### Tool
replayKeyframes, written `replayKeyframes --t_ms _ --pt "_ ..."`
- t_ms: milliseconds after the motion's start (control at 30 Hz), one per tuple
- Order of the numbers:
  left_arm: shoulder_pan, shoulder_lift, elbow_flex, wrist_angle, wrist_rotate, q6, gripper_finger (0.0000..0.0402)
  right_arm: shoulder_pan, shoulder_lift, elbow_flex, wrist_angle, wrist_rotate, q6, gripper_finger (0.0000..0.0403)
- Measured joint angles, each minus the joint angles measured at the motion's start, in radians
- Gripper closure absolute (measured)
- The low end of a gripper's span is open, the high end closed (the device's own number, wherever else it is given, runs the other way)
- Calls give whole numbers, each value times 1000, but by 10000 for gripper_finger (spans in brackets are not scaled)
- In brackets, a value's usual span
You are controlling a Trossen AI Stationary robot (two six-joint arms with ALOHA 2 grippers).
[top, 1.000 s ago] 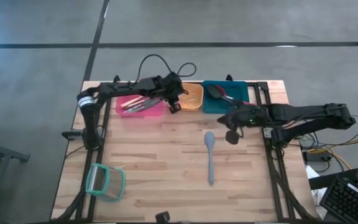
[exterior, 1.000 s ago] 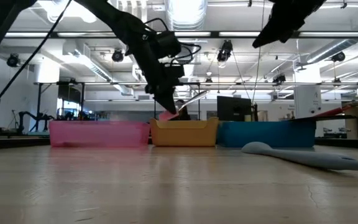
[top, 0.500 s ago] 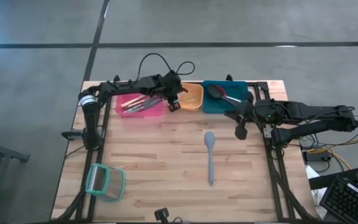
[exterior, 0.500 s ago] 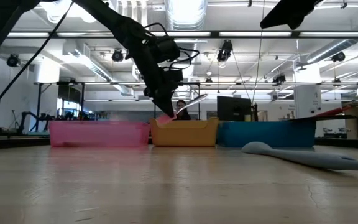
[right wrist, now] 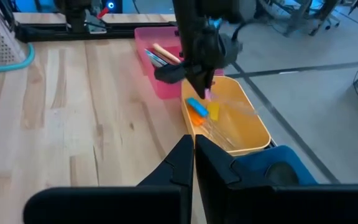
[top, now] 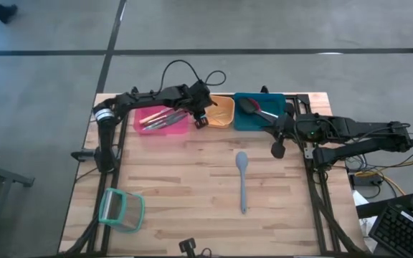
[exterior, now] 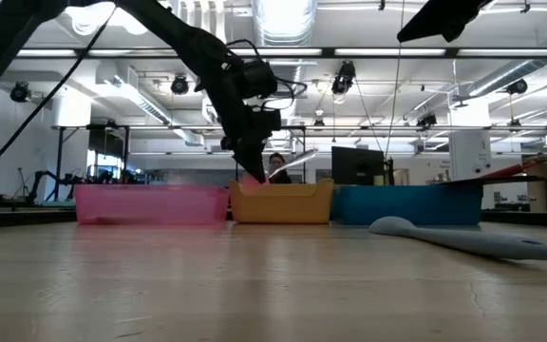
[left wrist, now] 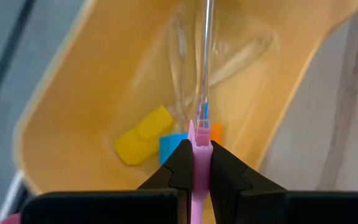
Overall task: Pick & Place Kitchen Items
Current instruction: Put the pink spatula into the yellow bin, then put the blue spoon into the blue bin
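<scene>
Left gripper (top: 201, 115) is positioned over the orange bin (top: 221, 113) at the far edge of the worktop (top: 185, 179). Its jaws are pinching the pink handle of a slim utensil (left wrist: 199, 124) whose clear shaft points sideways and slightly up over that bin. On the bin floor lie small pieces: a yellow piece (left wrist: 142, 134), a blue piece (left wrist: 173, 146) and an orange piece (left wrist: 215, 132); clear utensils appear to lie beside them, though the view is poor on this.

Right gripper (top: 277, 140) hangs above the worktop near the right edge, just in front of the teal bin (top: 260, 118). Its jaws are pressed together with nothing between them.

The pink bin (top: 165, 122) stands left of the orange bin and holds several slim utensils (top: 156, 119). The teal bin contains a dark spoon (top: 249, 106) with a red-handled item next to it.

A grey spoon (top: 242, 179) lies flat on the worktop, roughly central, bowl toward the bins, apart from both grippers. A teal-rimmed clear container (top: 120, 209) lies near the near-left corner.
</scene>
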Motion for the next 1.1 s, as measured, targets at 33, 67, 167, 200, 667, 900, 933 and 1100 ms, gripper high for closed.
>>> replayKeyframes --t_ms 33,67,167,200,667,900,933,1100 --pt "0 19 14 -16 0 1 374 0 0 0 1 0 -1 394" --pt "0 38 29 -25 -1 2 374 0 0 0 1 1 -3 394" --pt "0 101 80 -82 -2 14 374 1 0 0 1 8 -4 394" --pt "0 121 103 -99 -4 19 374 1 0 0 1 8 -5 394" --pt "0 260 277 -257 -18 42 357 1 0 0 -11 8 -9 394" --pt "0 219 275 -268 -17 57 251 1 0 -1 -14 8 -9 394" --pt "-1 215 275 -274 -19 57 242 1 0 -1 -14 7 -9 394" --pt "-3 178 283 -318 -36 58 217 1 0 -2 -14 7 -9 394"
